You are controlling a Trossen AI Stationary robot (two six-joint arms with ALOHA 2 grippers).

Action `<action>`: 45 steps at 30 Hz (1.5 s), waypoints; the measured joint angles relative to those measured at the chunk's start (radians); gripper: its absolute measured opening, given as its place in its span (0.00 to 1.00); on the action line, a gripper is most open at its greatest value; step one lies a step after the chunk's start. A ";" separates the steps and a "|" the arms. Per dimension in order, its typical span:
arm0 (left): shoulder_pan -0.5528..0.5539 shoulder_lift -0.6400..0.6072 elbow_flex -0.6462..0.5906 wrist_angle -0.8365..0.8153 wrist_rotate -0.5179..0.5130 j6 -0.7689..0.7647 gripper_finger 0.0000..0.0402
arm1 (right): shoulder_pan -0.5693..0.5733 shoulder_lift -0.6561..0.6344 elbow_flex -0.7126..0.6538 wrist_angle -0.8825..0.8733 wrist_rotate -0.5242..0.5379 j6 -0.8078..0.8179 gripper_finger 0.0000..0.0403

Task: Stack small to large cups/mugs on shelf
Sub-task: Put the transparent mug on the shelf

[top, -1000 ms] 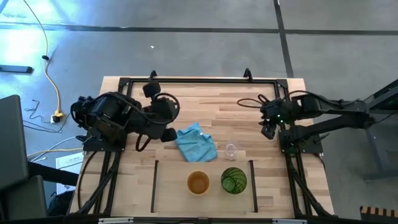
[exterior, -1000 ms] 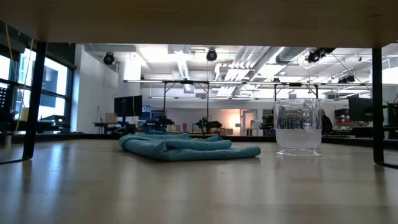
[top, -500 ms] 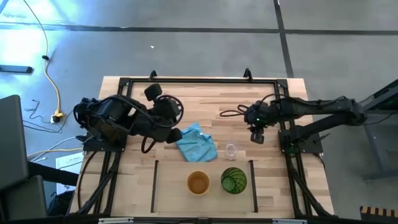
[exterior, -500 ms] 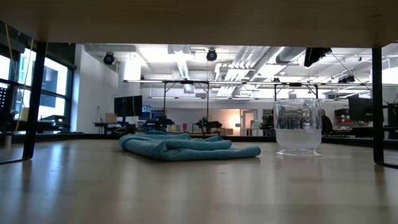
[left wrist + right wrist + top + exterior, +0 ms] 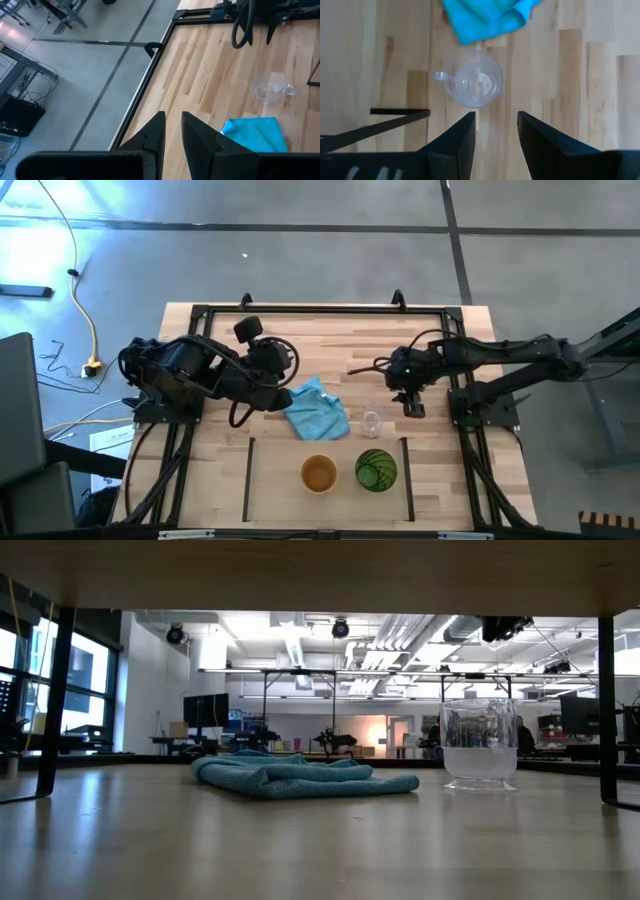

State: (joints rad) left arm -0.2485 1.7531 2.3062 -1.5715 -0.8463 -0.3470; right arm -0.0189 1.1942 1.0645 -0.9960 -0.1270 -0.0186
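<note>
Near the front edge of the surface (image 5: 440,330), inside the shelf (image 5: 275,480) marked by thin dark lines, the orange cup (image 5: 318,474) and the green tumbler (image 5: 376,470) stand upright side by side, close but apart; the low view shows neither of them. Just behind the shelf's back line the small clear glass (image 5: 372,421) stands upright by itself, with the light-blue cloth (image 5: 316,409) crumpled beside it; from above the glass is faint and its rim hard to trace, while the low view shows it plainly, with the cloth low next to it. Its little handle can be made out only in the wrist views. The right hand (image 5: 413,407) hangs above the surface just beside the glass, on the side away from the cloth, its fingers (image 5: 457,145) spread with the glass seen ahead of the gap and nothing between them; their bases are cut off at the picture's edge. In the low view only a dark bit of an arm peeks in under the upper frame, and which arm it is cannot be told from there. The left hand (image 5: 283,395) hangs high near the cloth's far edge, its fingers (image 5: 197,142) pressed nearly together on nothing. Bare wood lies open behind the glass as far as the black metal frame (image 5: 320,309), and the left end of the shelf is free.
</note>
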 joint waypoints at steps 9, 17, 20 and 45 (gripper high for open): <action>0.000 0.000 0.000 0.000 -0.003 -0.001 0.13 | -0.046 0.116 0.000 0.045 -0.083 -0.071 0.34; 0.000 0.000 0.000 0.000 0.008 -0.014 0.13 | -0.061 0.245 0.000 0.057 -0.124 -0.136 0.34; 0.000 0.000 0.000 0.000 0.019 -0.023 0.13 | -0.067 0.288 0.000 0.059 -0.132 -0.163 0.34; 0.000 0.000 0.000 0.000 0.023 -0.036 0.13 | -0.086 0.413 0.000 0.172 -0.165 -0.163 0.34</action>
State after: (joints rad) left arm -0.2489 1.7531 2.3062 -1.5711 -0.8230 -0.3828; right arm -0.1051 1.6069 1.0645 -0.8245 -0.2916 -0.1814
